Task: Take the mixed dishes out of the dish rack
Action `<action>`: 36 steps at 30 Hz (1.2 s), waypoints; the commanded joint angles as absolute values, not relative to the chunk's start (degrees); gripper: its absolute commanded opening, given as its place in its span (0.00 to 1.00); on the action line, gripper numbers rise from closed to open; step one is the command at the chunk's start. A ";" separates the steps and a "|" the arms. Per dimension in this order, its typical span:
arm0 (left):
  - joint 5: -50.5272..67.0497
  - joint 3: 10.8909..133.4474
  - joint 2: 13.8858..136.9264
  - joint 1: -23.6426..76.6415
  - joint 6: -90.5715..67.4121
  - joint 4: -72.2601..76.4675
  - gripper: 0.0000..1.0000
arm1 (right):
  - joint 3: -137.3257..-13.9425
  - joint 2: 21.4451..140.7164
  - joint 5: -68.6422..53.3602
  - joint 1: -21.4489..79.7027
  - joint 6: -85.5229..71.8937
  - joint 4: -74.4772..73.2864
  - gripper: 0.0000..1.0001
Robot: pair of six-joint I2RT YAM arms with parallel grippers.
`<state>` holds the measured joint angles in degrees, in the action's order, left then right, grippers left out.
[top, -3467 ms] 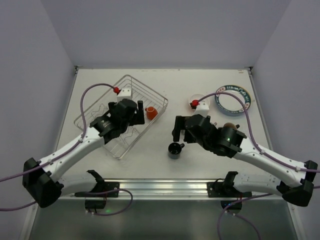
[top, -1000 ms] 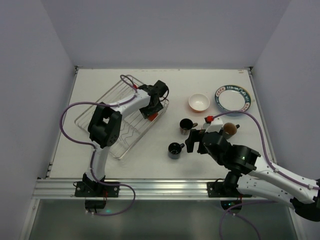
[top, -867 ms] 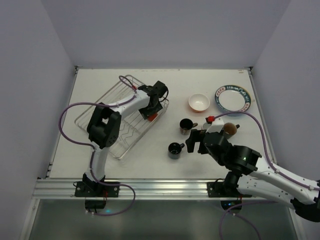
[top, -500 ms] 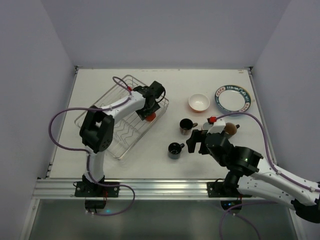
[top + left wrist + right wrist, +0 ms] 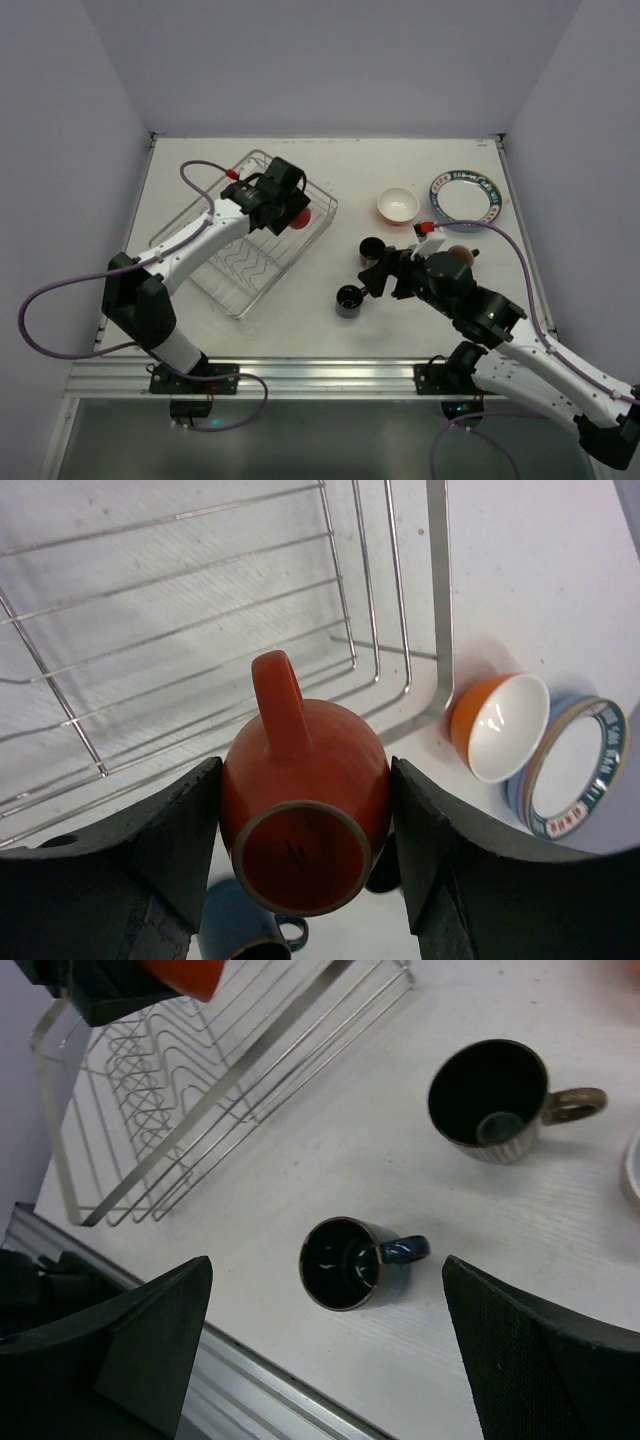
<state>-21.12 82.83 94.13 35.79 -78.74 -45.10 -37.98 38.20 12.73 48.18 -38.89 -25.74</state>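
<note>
My left gripper is shut on the orange mug and holds it over the right corner of the silver wire dish rack. In the left wrist view the orange mug sits between both fingers, base toward the camera, handle up, above the rack's wires. My right gripper is open and empty, hovering over a blue-handled dark mug, which also shows in the top view. A dark mug with a brown handle stands beyond it.
An orange bowl, white inside, and a stack of plates with a pattern-rimmed one on top sit at the back right. A brown mug is partly hidden behind my right arm. The table's front rail lies below.
My left arm has swung round and lifted the orange mug at the rack's right corner. My right gripper has shifted only slightly.
</note>
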 commanded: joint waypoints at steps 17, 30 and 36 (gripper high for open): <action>12.56 53.54 64.34 38.49 -86.48 -4.23 0.00 | -41.31 46.93 -32.33 39.46 -30.06 9.92 0.90; 19.42 45.44 59.42 39.37 -91.50 9.23 0.00 | -45.35 53.79 -32.70 39.38 -25.58 14.24 0.81; 19.33 43.77 58.27 40.25 -92.46 10.19 0.00 | -44.65 54.84 -35.76 39.29 -26.28 19.58 0.75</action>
